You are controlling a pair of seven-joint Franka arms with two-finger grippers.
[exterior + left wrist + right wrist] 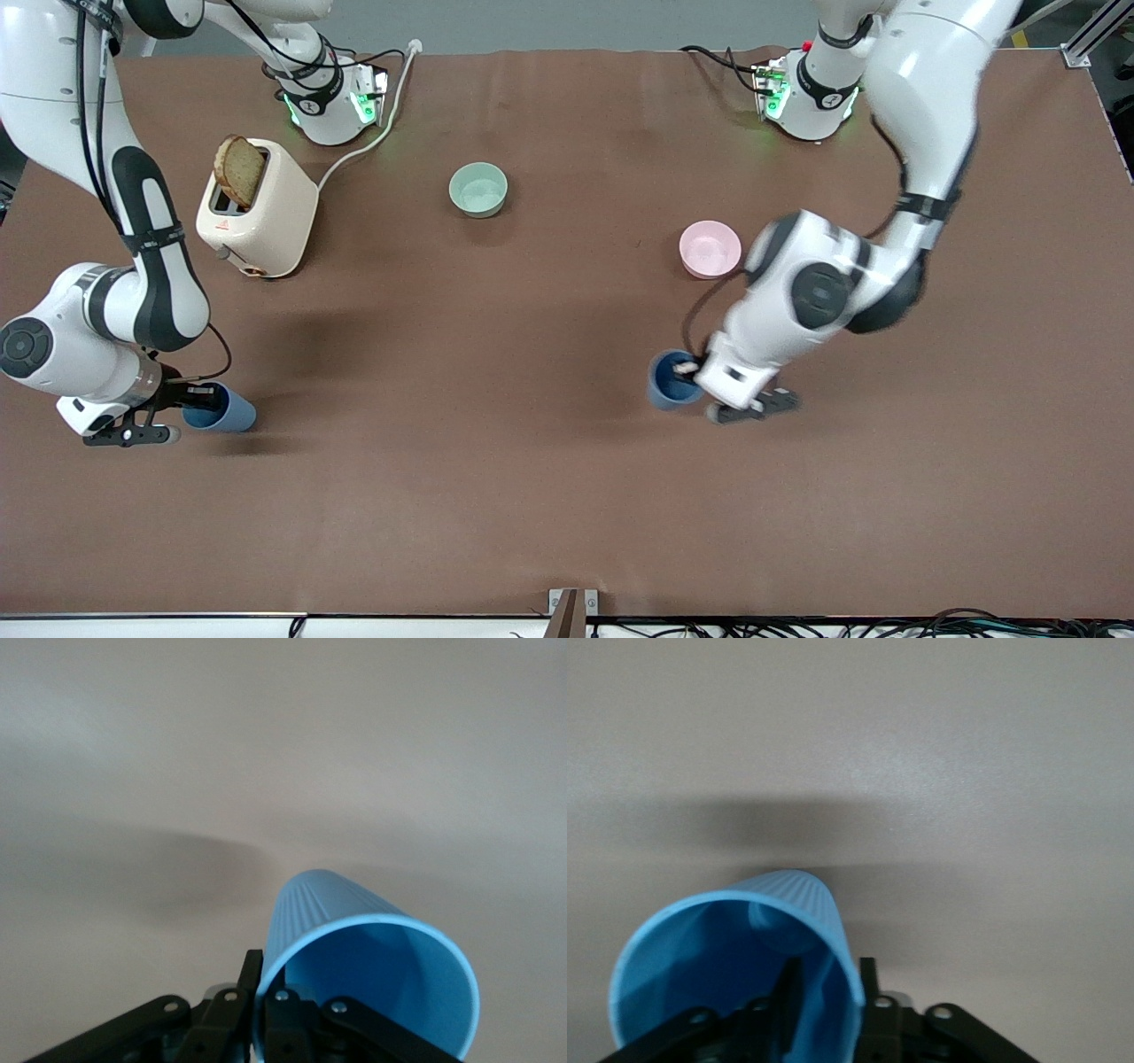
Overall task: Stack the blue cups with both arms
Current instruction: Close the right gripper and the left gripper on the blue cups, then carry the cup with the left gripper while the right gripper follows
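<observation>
So I've got a cup in my left hand right now, and the right is closing on another. Closest to the front camera, the right gripper (177,409) is closing on the wall of its blue cup (221,411) at the rim, one finger inside and one outside, and the cup is still on the table toward the right arm's end. The right wrist view shows the fingers still apart pretty clearly, one (788,997) down inside the cup (735,974). The left gripper (695,372) has the other blue cup (669,381) clamped on the rim wall over the table toward the left arm's end, and the left wrist view has the cup (372,974) sticking out from the fingers (283,1019) at a slant. My worry: the left grab is just on a thin rim edge, so that cup could pivot or slip if I swing fast, and since the cups are tilted differently, lining one mouth up with the other's base looks fiddly; a bad angle would jam them or knock one loose. They're also well apart, so both arms have to come in toward the middle without bumping. Farther up there's the pale pink bowl (710,249), the toaster (257,213) with bread (240,171) poking out, then the mint-green bowl (478,189). The surface is a plain brown table (496,461), cables along its near edge.
</observation>
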